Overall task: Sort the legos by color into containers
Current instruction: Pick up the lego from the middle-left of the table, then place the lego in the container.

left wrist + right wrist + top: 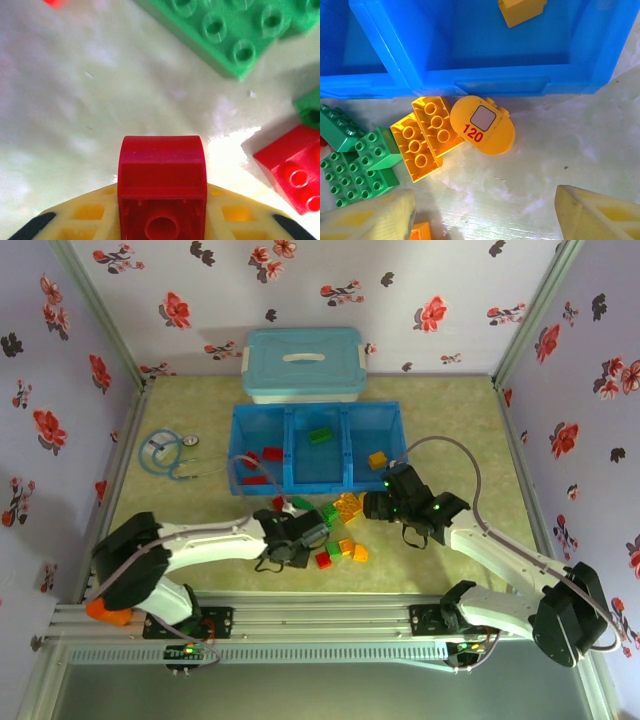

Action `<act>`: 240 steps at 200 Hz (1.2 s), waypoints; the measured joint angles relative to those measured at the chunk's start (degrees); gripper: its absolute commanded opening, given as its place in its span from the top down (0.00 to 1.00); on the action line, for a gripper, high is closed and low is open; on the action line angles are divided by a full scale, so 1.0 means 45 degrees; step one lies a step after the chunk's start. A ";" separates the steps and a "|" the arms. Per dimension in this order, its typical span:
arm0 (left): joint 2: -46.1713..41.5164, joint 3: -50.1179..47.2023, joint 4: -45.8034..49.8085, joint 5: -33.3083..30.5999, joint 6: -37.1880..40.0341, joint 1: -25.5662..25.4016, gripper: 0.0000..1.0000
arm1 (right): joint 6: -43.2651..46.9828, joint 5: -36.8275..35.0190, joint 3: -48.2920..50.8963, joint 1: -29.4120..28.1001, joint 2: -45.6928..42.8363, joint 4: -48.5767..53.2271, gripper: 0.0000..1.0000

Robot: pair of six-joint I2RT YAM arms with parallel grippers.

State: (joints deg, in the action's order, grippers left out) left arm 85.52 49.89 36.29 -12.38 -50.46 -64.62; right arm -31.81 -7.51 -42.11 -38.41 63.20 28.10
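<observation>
My left gripper (297, 536) is shut on a red lego (162, 175), held between its yellow fingers (85, 215) just above the table. A green lego (225, 30) and another red one (292, 172) lie close ahead of it. My right gripper (485, 215) stands open over bare table, in front of the blue tray (485, 82). An orange rounded piece marked 120 (482, 125) and two upturned orange legos (427, 137) lie against the tray wall, green legos (355, 165) to their left. The tray (290, 445) holds red legos (262, 453) on the left, a green one (320, 435) in the middle and an orange one (377, 459) on the right.
A pale-blue lidded box (304, 363) stands behind the tray. A stethoscope (170, 453) lies to the tray's left. More loose legos (340, 552) sit between the two grippers. Flowered walls close in the table on three sides.
</observation>
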 measured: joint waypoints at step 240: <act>0.1617 0.5663 -0.0039 0.1151 0.5639 0.8811 0.24 | -0.0087 0.0311 0.0515 0.0000 -0.0359 -0.0053 0.26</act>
State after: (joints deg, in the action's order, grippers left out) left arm 92.79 75.37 36.12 -7.20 -25.08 -24.97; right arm -32.21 -6.11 -39.79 -38.41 61.58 27.86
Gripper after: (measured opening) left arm 0.765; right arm 0.742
